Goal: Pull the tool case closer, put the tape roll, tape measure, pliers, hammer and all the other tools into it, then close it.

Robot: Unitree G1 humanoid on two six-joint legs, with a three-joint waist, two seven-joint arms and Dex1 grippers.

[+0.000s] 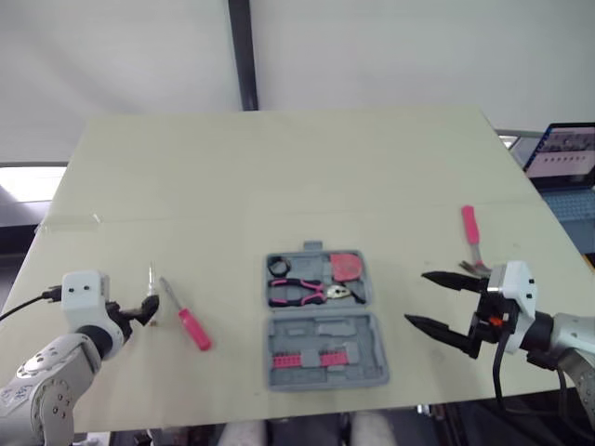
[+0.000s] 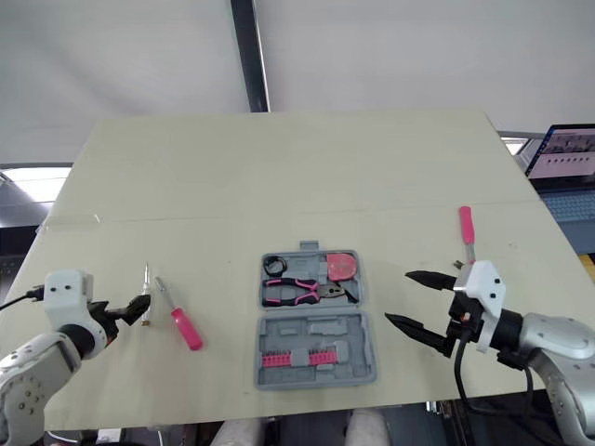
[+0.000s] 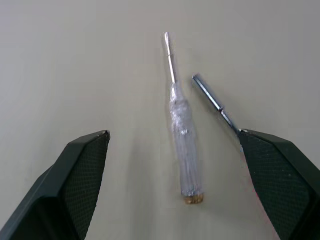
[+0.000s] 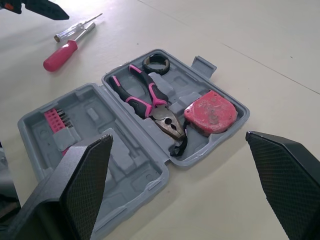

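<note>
The grey tool case (image 1: 321, 321) lies open at the table's front middle. Its far half holds a black tape roll (image 1: 279, 266), pink-handled pliers (image 1: 302, 291) and a red tape measure (image 1: 346, 267); the near half holds a pink bit rack (image 1: 302, 358). A pink-handled hammer (image 1: 471, 232) lies to the right of the case. On the left lie a pink screwdriver (image 1: 186, 316) and a clear-handled screwdriver (image 3: 182, 130). My left gripper (image 3: 173, 134) is open, its fingers either side of the clear screwdriver. My right gripper (image 1: 417, 297) is open and empty, just right of the case.
A laptop (image 1: 567, 158) stands beyond the table's right edge. The tabletop (image 1: 279, 177) behind the case is bare. The table's front edge runs just below the case and both grippers.
</note>
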